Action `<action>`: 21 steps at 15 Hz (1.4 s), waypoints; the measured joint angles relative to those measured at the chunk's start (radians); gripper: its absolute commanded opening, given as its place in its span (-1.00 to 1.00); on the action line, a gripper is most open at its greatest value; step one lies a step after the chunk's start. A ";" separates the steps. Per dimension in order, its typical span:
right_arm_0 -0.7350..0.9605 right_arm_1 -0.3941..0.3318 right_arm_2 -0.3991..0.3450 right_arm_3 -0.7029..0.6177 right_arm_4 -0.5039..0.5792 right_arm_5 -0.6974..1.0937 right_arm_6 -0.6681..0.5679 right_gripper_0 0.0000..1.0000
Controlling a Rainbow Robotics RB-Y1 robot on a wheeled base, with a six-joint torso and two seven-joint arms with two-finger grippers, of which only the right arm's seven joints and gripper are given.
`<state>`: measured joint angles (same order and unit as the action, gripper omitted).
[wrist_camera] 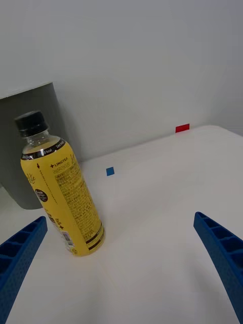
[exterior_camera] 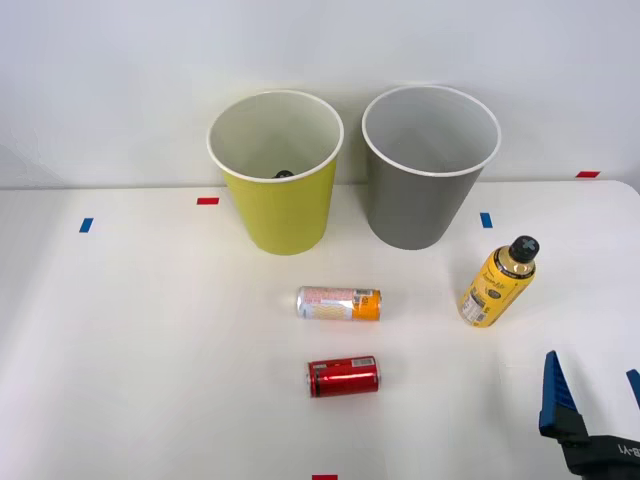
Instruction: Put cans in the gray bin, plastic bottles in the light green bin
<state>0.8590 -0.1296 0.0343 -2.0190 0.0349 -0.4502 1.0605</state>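
Yellow bottle [exterior_camera: 497,285] stands upright right of centre in my front view, below the gray bin [exterior_camera: 428,170]; both cans [exterior_camera: 339,302] lie mid-frame below the light green bin [exterior_camera: 276,175], and my end effector [exterior_camera: 592,392] sits lower right. On the wrist view I see its fingers [wrist_camera: 221,252] spread wide, empty, the bottle ahead of them to the left.

A plain white wall [exterior_camera: 120,80] stands behind the white table [exterior_camera: 150,350].
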 measured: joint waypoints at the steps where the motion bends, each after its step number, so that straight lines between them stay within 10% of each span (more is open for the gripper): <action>1: 0.009 0.001 0.004 0.000 0.016 -0.001 -0.059 1.00; 21: 0.047 0.015 0.280 0.139 -0.355 -0.278 0.783 1.00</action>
<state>0.9057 -0.1147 0.3140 -1.8803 -0.3203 -0.7285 1.8431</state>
